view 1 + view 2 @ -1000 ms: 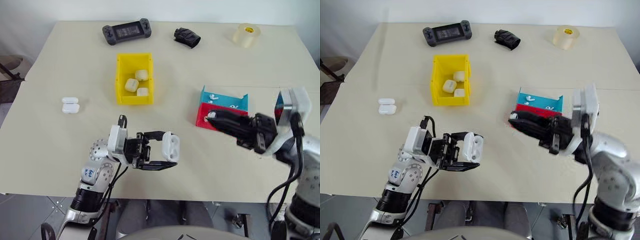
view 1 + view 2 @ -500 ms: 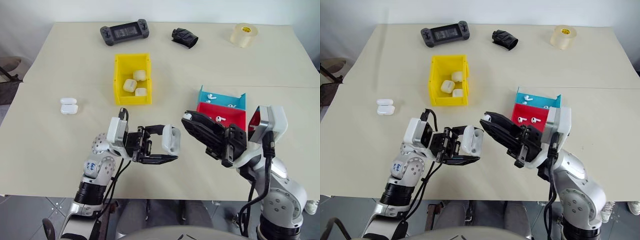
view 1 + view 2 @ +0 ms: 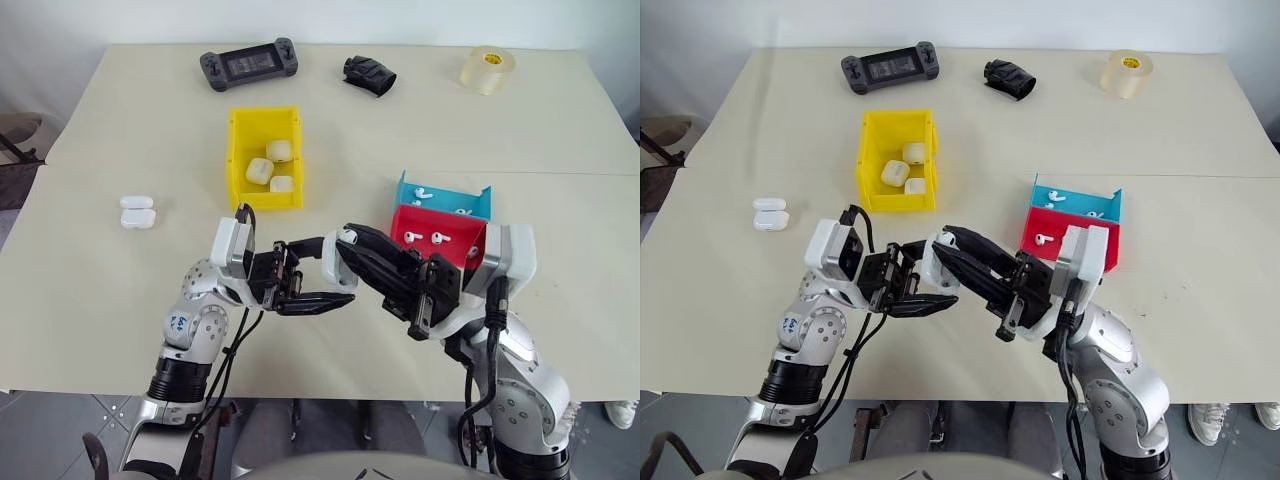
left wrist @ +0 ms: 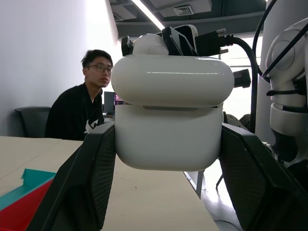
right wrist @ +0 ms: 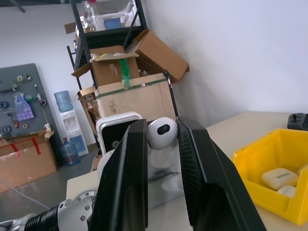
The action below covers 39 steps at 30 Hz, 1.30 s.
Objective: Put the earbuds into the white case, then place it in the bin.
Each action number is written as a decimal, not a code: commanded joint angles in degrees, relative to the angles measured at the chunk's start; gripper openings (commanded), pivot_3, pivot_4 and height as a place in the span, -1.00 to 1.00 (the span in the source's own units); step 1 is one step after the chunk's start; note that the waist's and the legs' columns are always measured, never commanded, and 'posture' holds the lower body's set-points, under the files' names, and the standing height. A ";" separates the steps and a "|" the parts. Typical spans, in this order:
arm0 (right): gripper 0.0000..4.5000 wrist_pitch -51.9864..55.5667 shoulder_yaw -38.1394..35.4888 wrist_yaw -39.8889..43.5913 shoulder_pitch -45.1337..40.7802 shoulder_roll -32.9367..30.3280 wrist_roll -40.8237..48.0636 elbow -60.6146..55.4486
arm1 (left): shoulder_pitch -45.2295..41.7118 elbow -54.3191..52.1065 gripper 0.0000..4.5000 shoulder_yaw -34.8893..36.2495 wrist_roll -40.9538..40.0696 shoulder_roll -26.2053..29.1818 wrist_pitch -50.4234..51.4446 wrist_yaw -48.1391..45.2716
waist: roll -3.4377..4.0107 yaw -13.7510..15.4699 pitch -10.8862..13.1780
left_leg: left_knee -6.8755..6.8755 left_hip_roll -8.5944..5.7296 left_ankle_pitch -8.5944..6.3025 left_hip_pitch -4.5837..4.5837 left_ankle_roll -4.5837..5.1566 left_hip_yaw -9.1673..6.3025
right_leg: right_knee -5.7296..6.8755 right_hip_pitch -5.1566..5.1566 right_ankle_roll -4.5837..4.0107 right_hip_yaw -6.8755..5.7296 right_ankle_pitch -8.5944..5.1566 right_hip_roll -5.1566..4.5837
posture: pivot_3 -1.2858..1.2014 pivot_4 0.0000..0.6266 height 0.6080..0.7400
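left gripper (image 3: pixel 325 282) clamped case (image 4: pixel 168 122) | right gripper (image 5: pixel 161 134) pinched earbud (image 5: pixel 162 132) above case | over tabletop's (image 3: pixel 120 300) near edge

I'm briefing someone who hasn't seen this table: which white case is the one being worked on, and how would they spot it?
Start from the yellow bin and come toward the table's near edge. There the left gripper holds the white case up off the table. Unlike the three in the bin and the one lying at the left, it is clamped between black fingers.

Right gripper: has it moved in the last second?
Yes. The right gripper swung left, away from the red tray, and now meets the case held by the left gripper.
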 commanded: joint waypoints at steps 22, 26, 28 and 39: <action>-0.76 -9.52 0.65 3.75 5.36 -4.41 -1.80 5.14 | -1.94 -0.75 0.24 1.64 -1.55 -1.24 0.14 0.78 | 0.00 0.01 0.00 | -0.03 0.01 0.00 0.00 0.00 0.02 | -0.03 0.00 0.00 0.00 0.00 0.00 | 0.03 -0.52 1.00; -0.76 -7.61 0.33 3.48 2.82 -6.85 -1.60 5.29 | -1.40 -0.61 0.24 1.11 -0.91 -0.87 -0.55 -0.61 | 0.00 0.02 0.00 | -0.03 0.01 0.00 0.00 0.00 0.02 | -0.04 0.00 0.00 0.00 0.00 0.00 | 0.03 -0.52 1.00; -0.76 -6.78 0.27 2.96 2.19 -7.51 -0.87 5.29 | -1.23 -0.40 0.24 0.84 -0.55 -0.66 -1.02 -1.42 | 0.00 0.02 0.00 | -0.03 0.02 0.00 0.00 0.00 0.02 | -0.05 0.00 0.00 0.00 0.00 0.00 | 0.03 -0.52 1.00; 0.21 -2.51 -2.30 2.70 1.77 -11.88 3.27 2.97 | -0.38 0.84 0.24 0.75 0.56 -1.15 -2.87 -2.56 | -0.01 0.19 0.00 | -0.04 0.02 0.00 -0.01 0.01 0.00 | -0.14 0.06 -0.01 -0.03 0.00 -0.02 | 0.03 -0.52 1.00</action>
